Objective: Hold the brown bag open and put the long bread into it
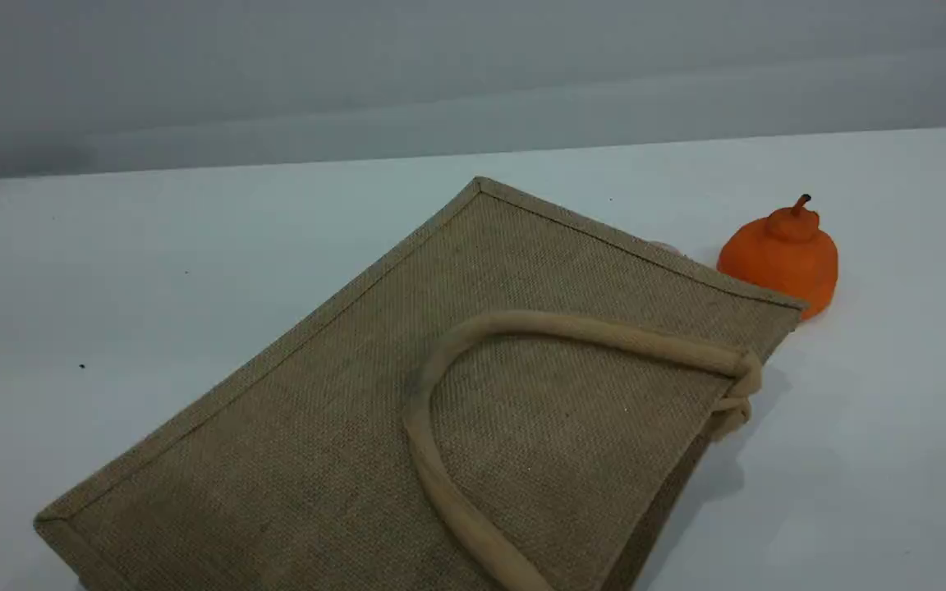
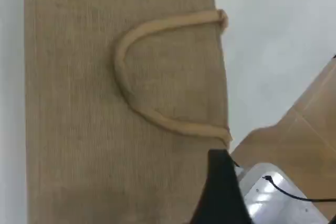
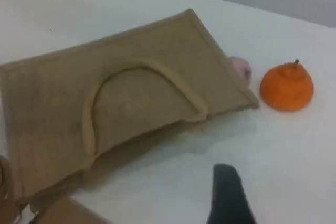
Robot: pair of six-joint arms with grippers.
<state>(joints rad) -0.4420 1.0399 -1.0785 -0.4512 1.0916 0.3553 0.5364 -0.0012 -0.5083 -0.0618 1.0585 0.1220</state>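
Brown bag (image 1: pixel 342 427) lies flat on the white table (image 1: pixel 892 427), a large rectangular tote of coarse tan woven jute with stitched edge binding. One lighter beige padded loop handle (image 1: pixel 440 484) rests folded back across its upper face; the second handle shows only as a knot-like end at the mouth edge in the scene view. The bag's mouth is flat and closed. The long bread appears in none of my three views. The scene view shows an orange fruit (image 1: pixel 781 258) with a dark stem, standing just beyond the bag's far corner, and a sliver of a pale pink object at that edge. My right wrist view shows more of the pink object (image 3: pixel 241 69), rounded and partly hidden behind the bag, beside the orange fruit. My left wrist view shows a brown cardboard surface (image 2: pixel 310 129) and a shiny silver item with a black cable (image 2: pixel 273 198) past the bag's mouth side. My left gripper (image 2: pixel 223 198) shows one dark fingertip above the bag near the handle's base; my right gripper (image 3: pixel 228 195) shows one dark fingertip over bare table. Both jaws stand spread wide, gripping nothing.
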